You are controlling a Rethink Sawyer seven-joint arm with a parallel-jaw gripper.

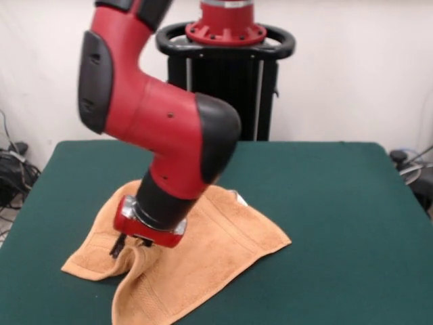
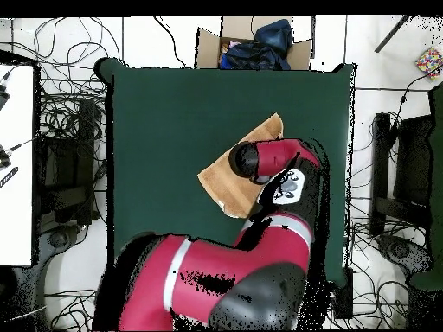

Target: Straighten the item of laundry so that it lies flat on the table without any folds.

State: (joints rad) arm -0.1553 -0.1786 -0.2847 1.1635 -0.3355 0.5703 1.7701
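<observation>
- The towel [image 1: 203, 250] lies on the table [image 1: 338, 203], on the left half of the top in the front view, towards the near edge.
- It is not flat: a raised ridge stands in its left, near part, and the cloth falls away from it in two flaps, one to the left and one towards the near edge.
- The right corner of the towel lies flat on the green top; a small white tag [image 1: 239, 198] shows at its far edge.
- Woven bands run along the lower flap near the front edge.
- The arm [image 1: 155, 115] bends down over the towel, its red and black wrist just above the cloth.
- The gripper [image 1: 128, 245] is down at the ridge, its dark tips in the fold where the cloth rises.
- The tips stand apart, with the bunched cloth between them, but I cannot tell whether they pinch it or merely touch it.
- From overhead, the towel [image 2: 234, 177] shows as a tan patch right of the table's [image 2: 173, 130] middle, with the arm [image 2: 277, 164] covering much of it.
- A cardboard box [image 2: 251, 39] with dark cloth in it stands beyond the table's top edge in that view, and cables lie on the floor around.
</observation>
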